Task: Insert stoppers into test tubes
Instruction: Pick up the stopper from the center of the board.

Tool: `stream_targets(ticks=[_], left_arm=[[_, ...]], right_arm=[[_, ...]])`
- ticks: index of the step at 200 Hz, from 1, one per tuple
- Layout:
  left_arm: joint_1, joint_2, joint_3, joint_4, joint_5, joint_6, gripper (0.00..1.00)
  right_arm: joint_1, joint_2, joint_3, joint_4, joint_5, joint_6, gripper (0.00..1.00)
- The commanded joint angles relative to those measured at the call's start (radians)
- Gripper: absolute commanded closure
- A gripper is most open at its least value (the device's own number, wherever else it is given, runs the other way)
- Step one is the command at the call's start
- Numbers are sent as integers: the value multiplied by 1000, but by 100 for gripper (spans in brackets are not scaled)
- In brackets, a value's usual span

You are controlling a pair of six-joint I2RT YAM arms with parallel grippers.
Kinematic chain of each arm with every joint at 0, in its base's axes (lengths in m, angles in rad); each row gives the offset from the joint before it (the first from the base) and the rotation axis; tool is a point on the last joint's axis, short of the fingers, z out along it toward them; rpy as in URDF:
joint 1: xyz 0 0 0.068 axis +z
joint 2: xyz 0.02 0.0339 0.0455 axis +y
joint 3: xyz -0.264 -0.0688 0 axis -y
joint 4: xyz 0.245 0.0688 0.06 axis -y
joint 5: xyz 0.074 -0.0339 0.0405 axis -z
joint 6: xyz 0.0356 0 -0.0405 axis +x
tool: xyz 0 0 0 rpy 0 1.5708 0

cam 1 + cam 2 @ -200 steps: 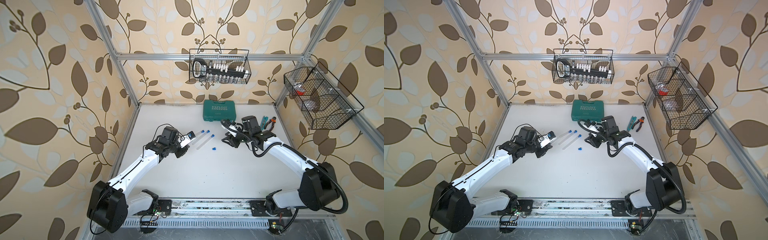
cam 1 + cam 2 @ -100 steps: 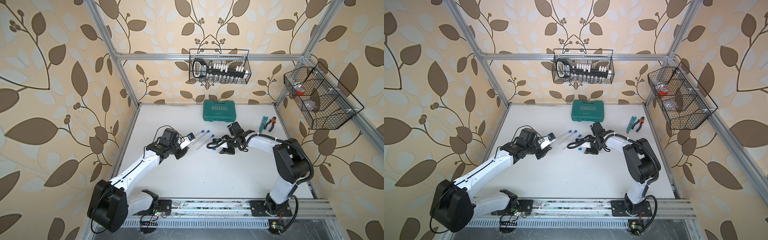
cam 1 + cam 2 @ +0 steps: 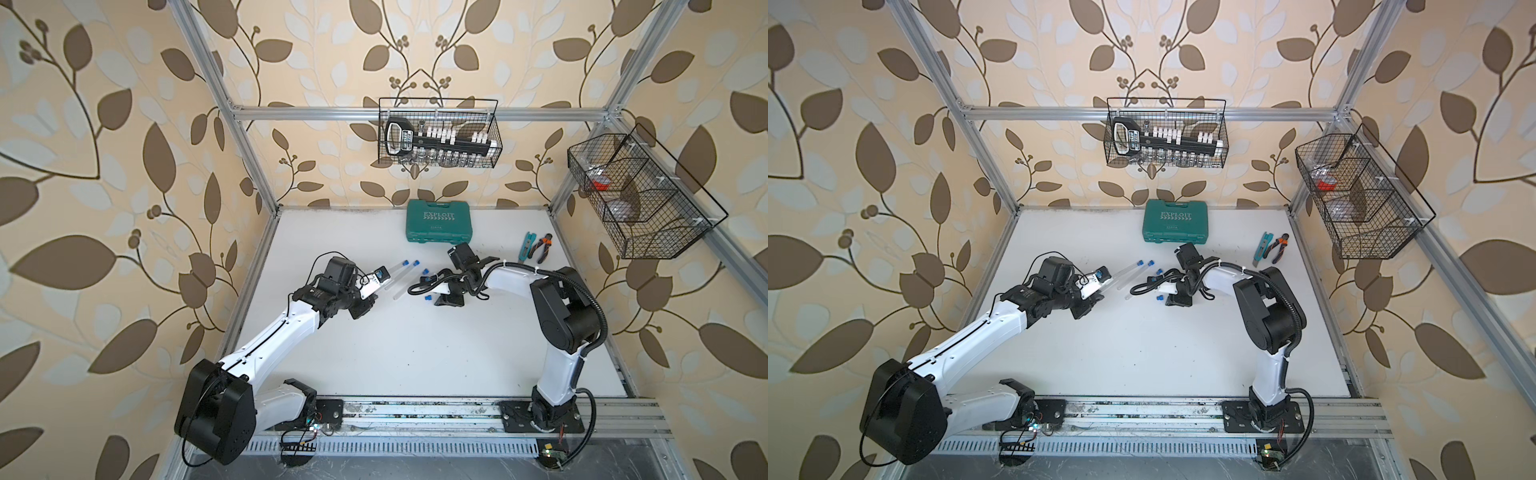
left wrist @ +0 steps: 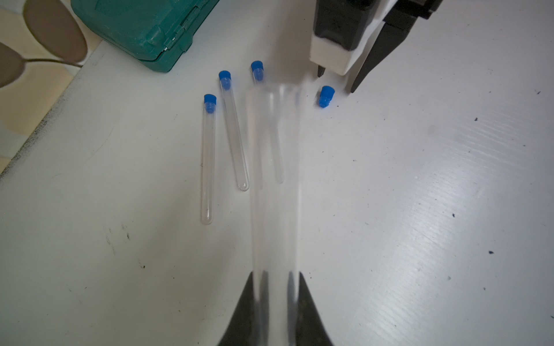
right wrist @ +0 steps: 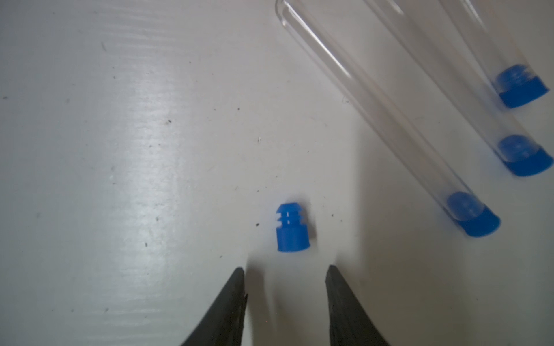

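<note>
Blue loose stopper, probably light, rigid and skid-prone, lies on the surface mid-frame in a top view, before spread right fingers; pinch its wide cap, while left fingers clamp a slick, breakable test tube.

The blurred held test tube half hides 1 stoppered tube in the left wrist view; the wire basket at 2 o'clock holds indistinct things.

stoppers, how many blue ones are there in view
4. Three stoppers are plugged into test tubes lying on the table. The loose stopper lies just ahead of the open right pincer. The held test tube in the left pincer has none. None seems hidden.
</note>
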Motion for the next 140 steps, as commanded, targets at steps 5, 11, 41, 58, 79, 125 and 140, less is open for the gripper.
stream_targets(ticks=[5,11,41,58,79,125,140], left_arm=[[6,-5,15,-5,23,14,100],[6,-6,15,-7,23,15,100],[7,-6,15,-9,25,17,100],[6,-4,16,-10,25,17,100],[6,-4,16,-11,23,20,100],[6,-3,16,-12,22,23,100],[6,-2,16,-12,22,24,100]], right_arm=[[10,36,39,-44,-46,-24,59],[10,41,43,-48,-48,-25,60],[13,61,65,-75,-70,-26,63],[16,70,75,-83,-75,-24,64],[19,79,83,-90,-77,-25,65],[19,98,98,-108,-77,-25,71],[18,101,100,-111,-75,-26,72]])
